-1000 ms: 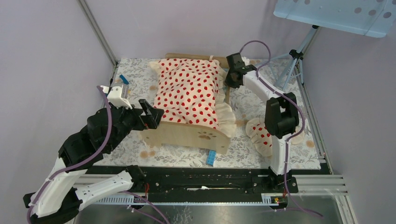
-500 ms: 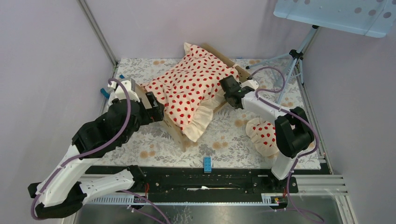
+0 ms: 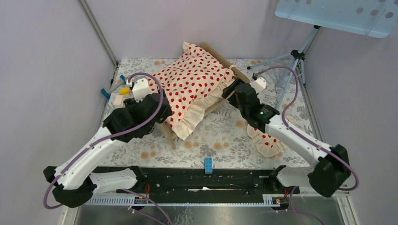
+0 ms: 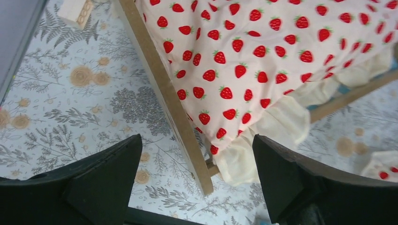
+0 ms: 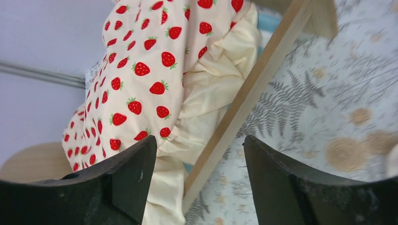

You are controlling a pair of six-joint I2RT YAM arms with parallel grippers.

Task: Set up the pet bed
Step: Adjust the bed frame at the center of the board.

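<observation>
Small light-wood pet bed (image 4: 163, 89) swung diagonal since a second ago, upper centre of frame, cream red-dotted ruffled blanket (image 3: 192, 82) over it, left gripper (image 4: 196, 143) gaping, right gripper (image 5: 199, 140) released, both empty

Pale wood on the pet bed (image 4: 174, 110), smooth, matt, unpainted. Now the blanket (image 4: 281, 51): soft printed cloth, its cream ruffle crumpled at the hem. The surface (image 4: 89, 108) shows a flat, matt floral covering, and the left end effector (image 4: 196, 143) is matt black plastic.
</observation>
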